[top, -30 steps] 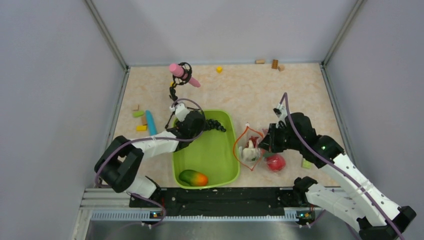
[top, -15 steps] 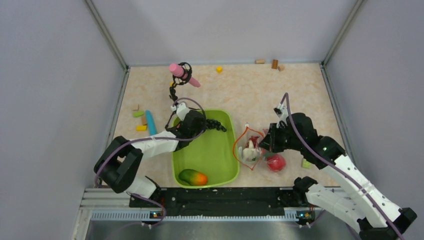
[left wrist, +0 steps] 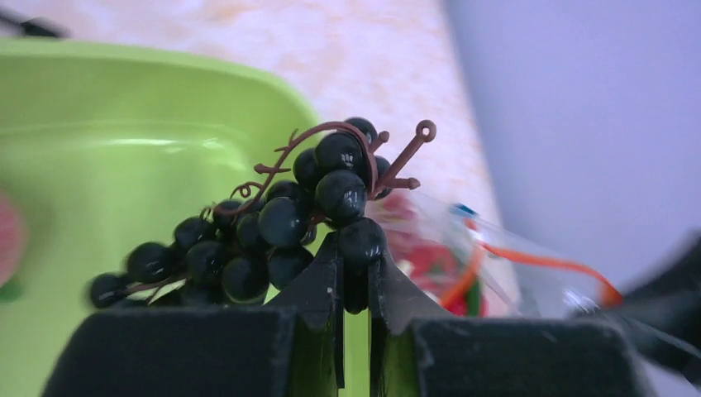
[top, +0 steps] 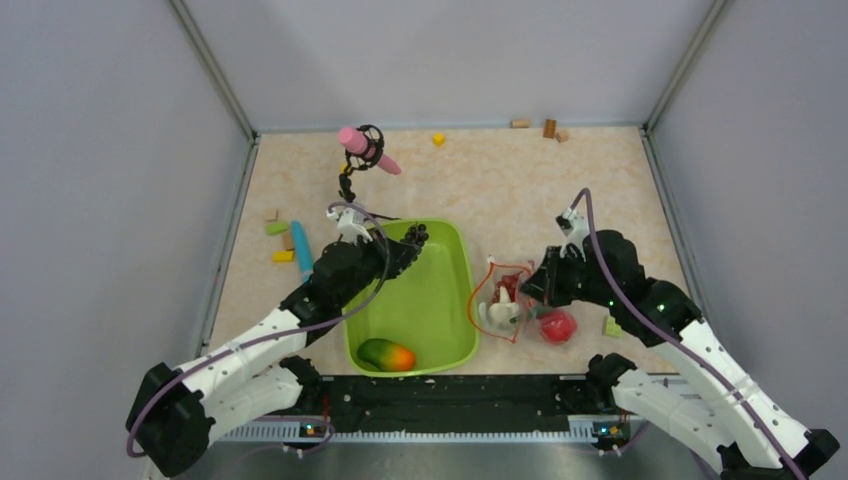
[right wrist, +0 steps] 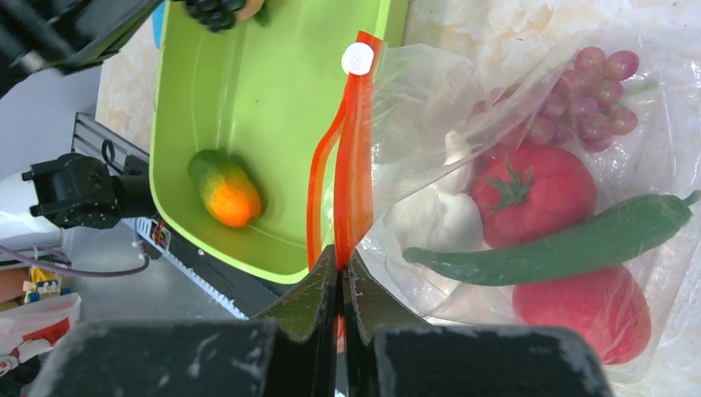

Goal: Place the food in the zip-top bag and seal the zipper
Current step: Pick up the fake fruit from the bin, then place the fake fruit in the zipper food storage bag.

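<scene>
L jaws on dark grapes (left wrist: 281,222), R jaws pinching zipper (right wrist: 351,165)

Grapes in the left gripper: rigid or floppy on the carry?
Probably floppy: the left gripper pinches just one berry, and the rest of the grapes trail sideways on thin stems. Glossy round berries might slip from the pinch.

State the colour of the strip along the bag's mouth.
Orange-red zipper; clearest in the right wrist view.

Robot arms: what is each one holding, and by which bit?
The left jaws are shut on one berry at the bottom of the dark grapes. The right jaws clamp the zip-top bag by its orange zipper.
</scene>
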You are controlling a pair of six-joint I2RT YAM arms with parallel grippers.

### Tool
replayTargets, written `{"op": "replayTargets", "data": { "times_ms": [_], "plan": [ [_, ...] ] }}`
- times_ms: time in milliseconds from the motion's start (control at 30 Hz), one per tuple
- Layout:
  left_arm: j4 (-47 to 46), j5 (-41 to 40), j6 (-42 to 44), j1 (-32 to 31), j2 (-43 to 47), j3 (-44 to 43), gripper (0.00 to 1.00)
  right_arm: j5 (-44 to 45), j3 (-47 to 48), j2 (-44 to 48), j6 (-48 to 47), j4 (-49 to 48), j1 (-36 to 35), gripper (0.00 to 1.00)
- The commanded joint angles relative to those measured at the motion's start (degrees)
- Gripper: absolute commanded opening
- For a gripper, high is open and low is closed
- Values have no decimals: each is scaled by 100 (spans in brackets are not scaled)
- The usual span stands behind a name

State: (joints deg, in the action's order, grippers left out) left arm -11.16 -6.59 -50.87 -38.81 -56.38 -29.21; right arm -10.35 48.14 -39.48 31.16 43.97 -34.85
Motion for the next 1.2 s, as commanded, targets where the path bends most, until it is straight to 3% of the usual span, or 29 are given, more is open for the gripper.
{"op": "replayTargets", "data": {
  "times_ms": [0, 100, 267, 400, 767, 1067, 1167],
  "plan": [
    [-1538, 2114, 656, -53, 750, 236, 0, 51, 117, 55, 161, -402, -50, 0],
    [-2052, 2957, 676, -82, 960, 325, 0, 64, 125, 32, 363, -472, -48, 0],
    [-2468, 3674, 659, -197, 846, 190, 0, -19, 143, 71, 608, -663, -47, 0],
    [-3400, 4186, 207, -322, 513, 167, 0, -19, 135, 145, 824, -794, -48, 0],
    [-3499, 3889, 621, -1202, -491, -407, 0, -239, 64, 253, 1117, -1067, -49, 0],
    [-3673, 3550, 507, -1252, -1569, -387, 0, -518, 64, 461, 1294, -1185, -51, 0],
    [-3935, 3774, 279, -1265, -2107, -469, 0, -593, 64, 487, 1343, -1240, -46, 0]
  ]
}}
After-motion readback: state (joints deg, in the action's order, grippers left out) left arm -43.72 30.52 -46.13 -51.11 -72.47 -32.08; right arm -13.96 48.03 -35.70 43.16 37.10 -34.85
